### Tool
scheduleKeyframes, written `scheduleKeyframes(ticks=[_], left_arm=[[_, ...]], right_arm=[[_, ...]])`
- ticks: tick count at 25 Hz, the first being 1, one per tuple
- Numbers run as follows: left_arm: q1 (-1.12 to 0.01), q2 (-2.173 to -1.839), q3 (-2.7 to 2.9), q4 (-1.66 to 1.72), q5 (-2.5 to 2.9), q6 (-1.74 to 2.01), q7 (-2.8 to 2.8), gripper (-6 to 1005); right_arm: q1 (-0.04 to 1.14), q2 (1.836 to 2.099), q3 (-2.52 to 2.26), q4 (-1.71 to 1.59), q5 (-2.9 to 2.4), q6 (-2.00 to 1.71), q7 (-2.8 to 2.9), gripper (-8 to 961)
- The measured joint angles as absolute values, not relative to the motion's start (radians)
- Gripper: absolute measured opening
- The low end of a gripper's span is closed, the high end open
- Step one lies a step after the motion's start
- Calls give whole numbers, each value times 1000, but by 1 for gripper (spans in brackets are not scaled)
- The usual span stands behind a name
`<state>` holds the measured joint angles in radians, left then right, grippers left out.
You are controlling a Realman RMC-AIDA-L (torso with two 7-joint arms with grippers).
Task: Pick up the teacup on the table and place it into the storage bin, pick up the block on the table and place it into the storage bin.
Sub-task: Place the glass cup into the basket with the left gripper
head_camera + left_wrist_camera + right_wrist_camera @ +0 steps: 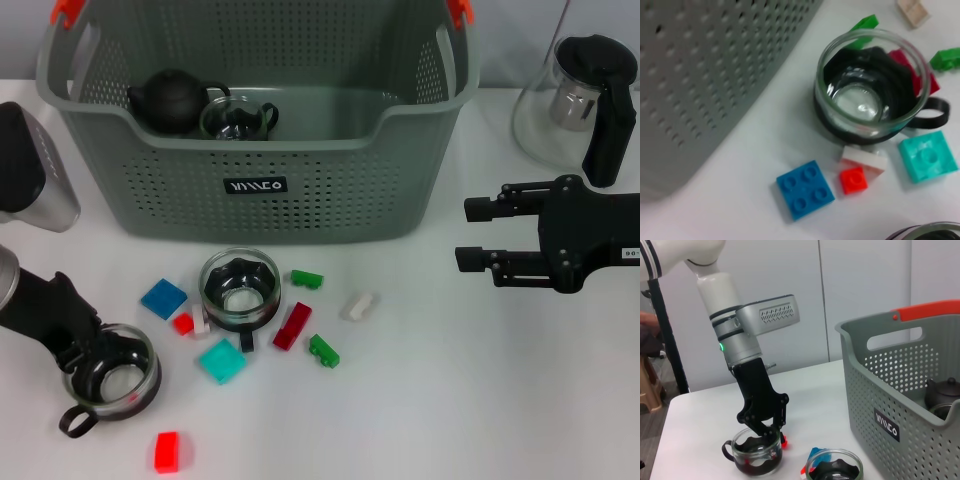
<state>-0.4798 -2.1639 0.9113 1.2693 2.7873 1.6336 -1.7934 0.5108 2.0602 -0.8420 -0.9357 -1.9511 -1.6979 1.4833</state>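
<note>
Teacup (110, 378) number one, a glass cup with a black holder and loop handle, sits on the white worktop (450, 400) well in front of the storage bin (255, 190) and off toward its left corner, with the left gripper (85, 350) down on its rim; the right wrist view shows the dark fingers (771, 427) pinched over the cup's edge, so I judge it closed on the glass. A second glass teacup (240, 288) stands just in front of the bin's black label (255, 186), ringed by small building blocks (a blue block (163, 298), a teal block (221, 360), a dark red block (292, 325) among them). Inside the bin lie a black teapot (170, 100) and another glass cup (237, 120). The right gripper (478, 235) hovers beyond the bin's right side, its fingers partly open and empty. The step in hand looks like the pickup of the first teacup; next it needs a straight lift, then a carry over the bin's front wall before letting go.
</note>
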Motion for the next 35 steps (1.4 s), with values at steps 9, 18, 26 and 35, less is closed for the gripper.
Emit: scheduleKeyframes(ticks=[9,18,26,35], left_arm=[[-544,-2151,782,1320,2631,1882,-1782,44],[-622,-2125,742,1337,2260,1978,-1831,44],[-809,-2123,769,1320,2256,1721,-1954,44],[-907,-2062,897,1163,2323,1323,-2111,44]], right_arm=[[511,2051,-840,-936,-1956,-1709,1491,628],[509,2013,-832,-896,-1958,-1740,1497,627],[502,2000,-828,-882,-1959,-1751,1503,627],[502,1994,-828,-871,-1959,-1760,1505,627]])
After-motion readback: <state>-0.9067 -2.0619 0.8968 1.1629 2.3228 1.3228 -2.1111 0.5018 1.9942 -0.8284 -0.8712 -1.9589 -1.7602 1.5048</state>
